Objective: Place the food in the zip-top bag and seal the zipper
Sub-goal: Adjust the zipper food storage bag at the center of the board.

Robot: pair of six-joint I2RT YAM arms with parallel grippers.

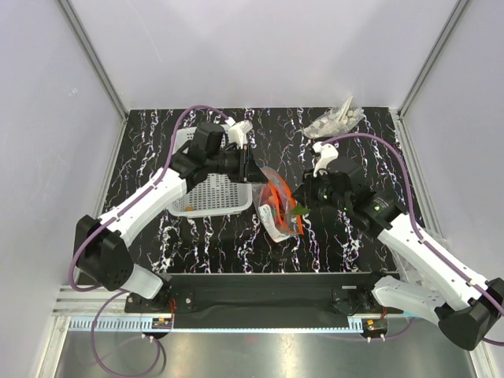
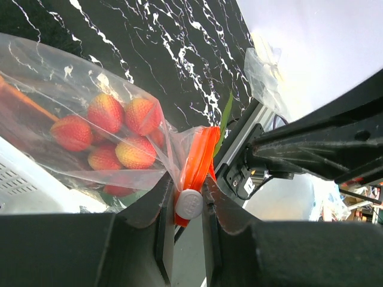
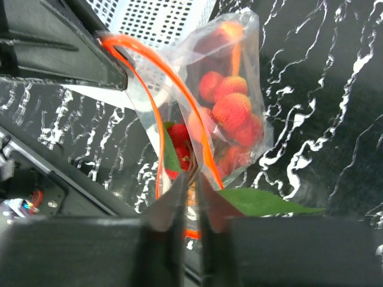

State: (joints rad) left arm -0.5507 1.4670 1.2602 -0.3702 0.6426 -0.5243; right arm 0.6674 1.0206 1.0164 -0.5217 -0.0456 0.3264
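L end effector, over the white basket's 3 o'clock edge, is clenched on the zipper right at its white slider. Zip-top bag sits at its 4 o'clock, mid-bench, w/ red food inside and a green leaf poking out. R end effector, at the bag's 3 o'clock, is at the leaf and stem.

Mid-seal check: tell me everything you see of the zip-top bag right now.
The zip-top bag is thin clear plastic, crumpled, holding red toy lychees. Its orange zipper gapes in a loop, unsealed. The left claw pinches the white slider end; the right claw is at the leaf and stem. A green leaf sticks out.
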